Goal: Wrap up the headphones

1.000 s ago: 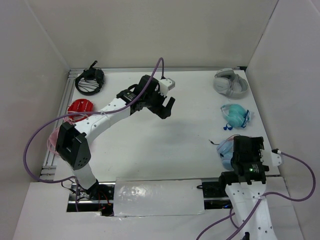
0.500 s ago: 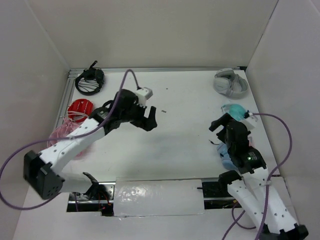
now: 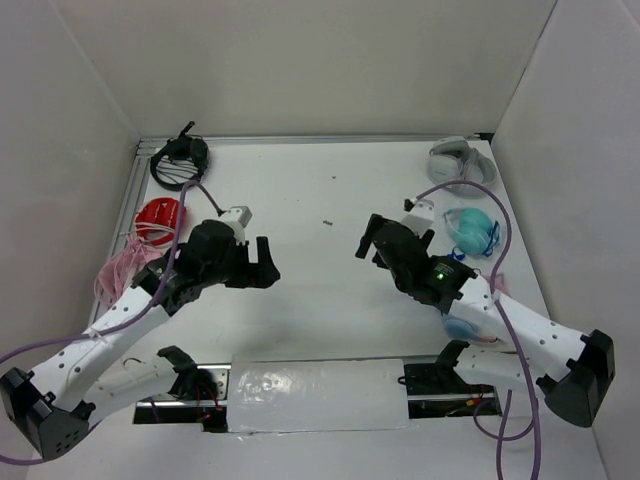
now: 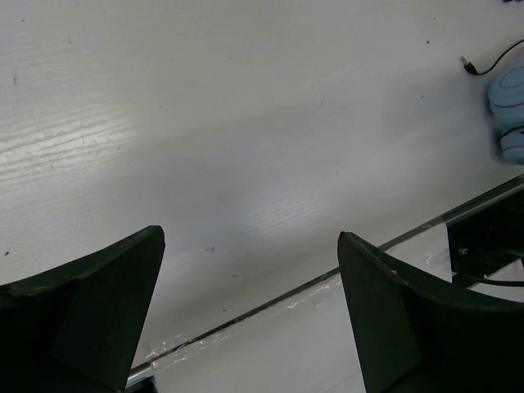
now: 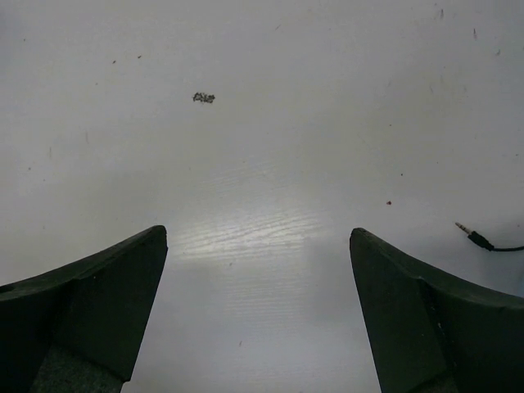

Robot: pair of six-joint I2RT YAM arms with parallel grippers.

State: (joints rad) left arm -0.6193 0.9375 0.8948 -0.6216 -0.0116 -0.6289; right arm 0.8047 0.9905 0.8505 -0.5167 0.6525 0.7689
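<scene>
- The left end effector (image 3: pixel 267 263) is hovering over the near-left part of the table (image 3: pixel 320 190) with its jaws spread wide and nothing between them.
- The right end effector (image 3: pixel 368 243) is hovering right of centre, also gaping wide and empty.
- The headphones (image 3: pixel 462 326) are lying near the table's near right edge, mostly hidden under the right arm in the top view, with only a light blue cup peeking out.
- The left wrist view is showing what the top view hides: the blue cup (image 4: pixel 509 106) at its right edge and the thin black cable (image 4: pixel 491 61) ending in a plug just beside it.
- The right wrist view is showing a black jack plug (image 5: pixel 475 238) lying on bare table; I cannot tell whose it is.
- A dark speck (image 5: pixel 203 97) is sitting farther out.
- Turquoise headphones (image 3: pixel 470 230), grey headphones (image 3: pixel 460 165), black headphones (image 3: pixel 180 165), red headphones (image 3: pixel 160 215) and pink headphones (image 3: pixel 120 270) are lining the table's sides.
- White walls (image 3: pixel 300 60) are enclosing the white, faintly wood-grained table.
</scene>
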